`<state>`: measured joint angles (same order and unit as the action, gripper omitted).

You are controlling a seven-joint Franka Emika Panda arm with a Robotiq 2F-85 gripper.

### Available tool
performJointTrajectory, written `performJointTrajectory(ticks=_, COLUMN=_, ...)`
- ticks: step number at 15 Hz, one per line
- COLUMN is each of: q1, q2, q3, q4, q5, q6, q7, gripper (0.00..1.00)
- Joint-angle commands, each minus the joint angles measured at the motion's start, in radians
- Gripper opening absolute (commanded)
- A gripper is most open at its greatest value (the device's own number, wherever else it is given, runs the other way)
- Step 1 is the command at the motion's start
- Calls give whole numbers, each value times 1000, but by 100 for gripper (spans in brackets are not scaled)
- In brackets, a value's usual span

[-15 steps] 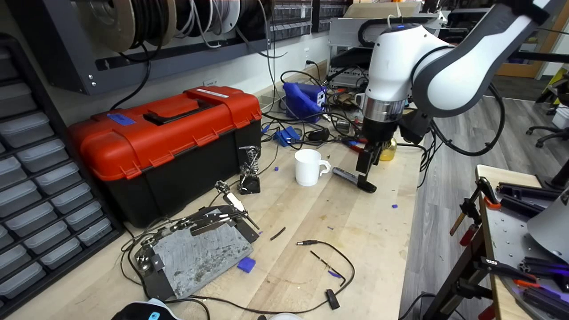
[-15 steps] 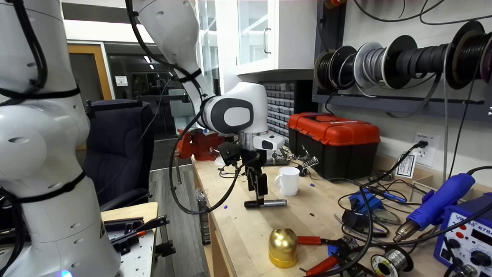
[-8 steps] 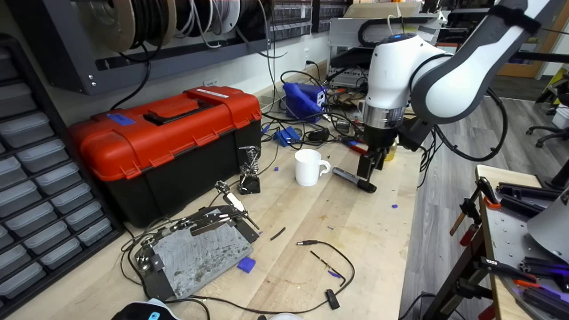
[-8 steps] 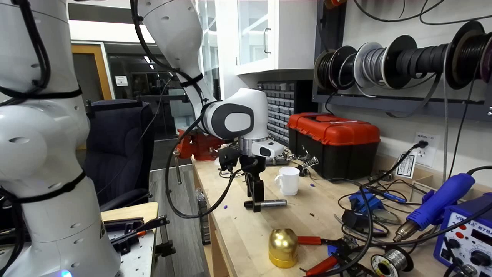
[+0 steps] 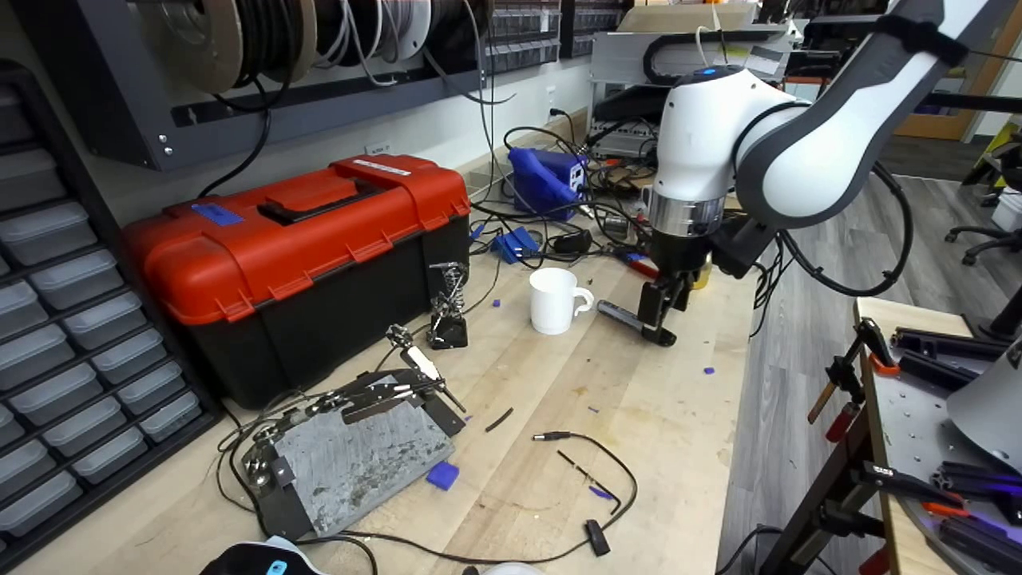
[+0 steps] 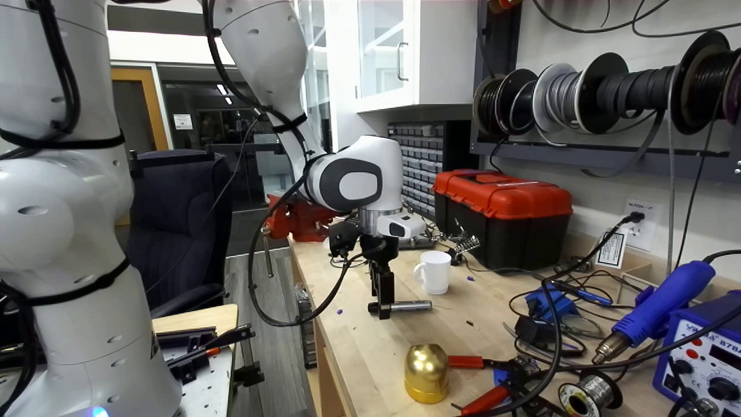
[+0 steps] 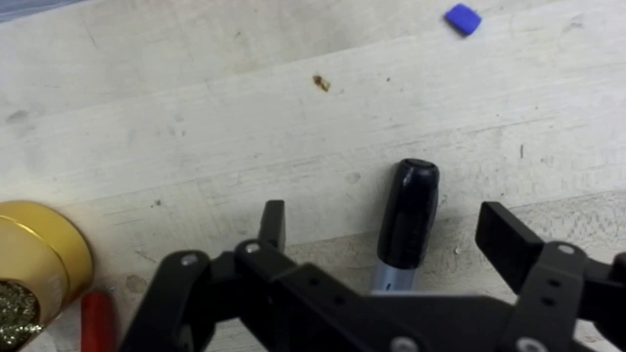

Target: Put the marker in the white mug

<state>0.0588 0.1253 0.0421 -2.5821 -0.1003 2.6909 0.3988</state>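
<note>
The marker (image 7: 408, 222), long axis across the closing direction, is straddled by the widely spread pincer (image 7: 382, 227), though clearance above the table (image 5: 679, 439) is poorly shown.

Drawer rack (image 5: 88, 319): in an exterior view, the camera is looking down from high near it, facing lengthwise along the wall edge of the desk (image 5: 679, 447) toward the blue station (image 5: 543, 182).
Toolbox (image 6: 503, 217): in an exterior view, the camera is facing it from roughly the opposite direction, close to the blue station, looking at a shallower slant.
Fingers (image 7: 508, 244): the wrist camera is looking steeply down past them, nearest the desk, the floor-side edge crossing its upper left corner.
Mug (image 5: 551, 302): both exterior views are sharing it.
Gold pot (image 7: 49, 264): all three views are showing it, along with the marker (image 7: 407, 225).
</note>
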Motion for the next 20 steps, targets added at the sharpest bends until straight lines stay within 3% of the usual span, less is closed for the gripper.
performJointTrajectory(ticks=1, q1=31, q2=20, q3=-7, q4=23, q5=9, q6=-12, q7=34, gripper=100)
performJointTrajectory(ticks=6, q1=49, q2=29, q3=-10, q4=15, q5=14, q6=-11, q7=47, gripper=99)
performJointTrajectory(ticks=7, q1=53, q2=28, q3=-12, q4=14, q5=9, q6=-11, q7=48, gripper=74)
performJointTrajectory(ticks=9, q1=59, q2=22, q3=-15, q4=17, q5=-2, q6=-14, q7=56, gripper=73)
performJointTrajectory(ticks=20, q1=54, q2=3, q3=-13, q4=10, q5=15, q6=-8, q7=45, gripper=3)
